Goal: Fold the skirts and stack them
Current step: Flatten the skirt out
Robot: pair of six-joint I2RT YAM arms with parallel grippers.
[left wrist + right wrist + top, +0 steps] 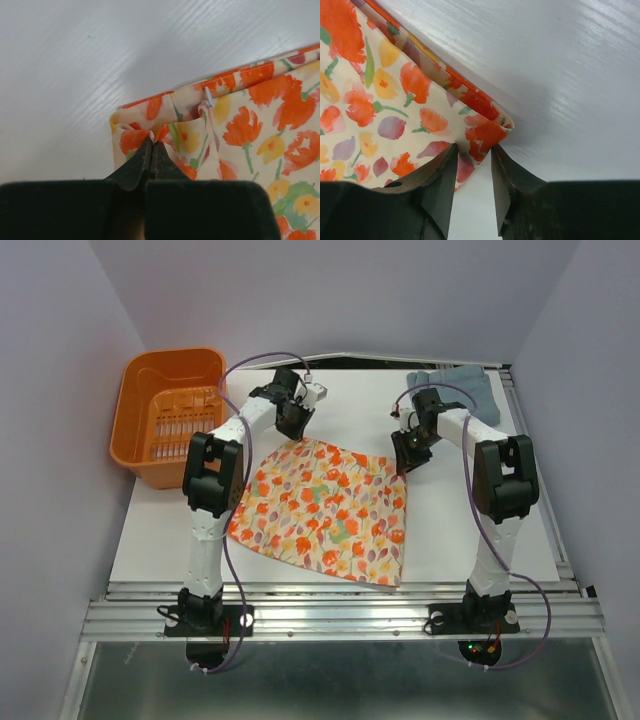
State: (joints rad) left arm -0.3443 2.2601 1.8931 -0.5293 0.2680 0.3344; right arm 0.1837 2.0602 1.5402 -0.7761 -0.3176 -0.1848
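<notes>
At mid-table the skirt [325,510] lies flat. Left gripper [151,146] pinches its far-left corner tight; right gripper [473,159] straddles the far-right corner, jaws narrowly apart, likely so both corners can lift together for a fold.

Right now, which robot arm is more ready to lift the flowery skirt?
Left. The left gripper is pinched shut on one corner of the flowery skirt. The right gripper has its jaws open around the other corner, so it would need to close first.
</notes>
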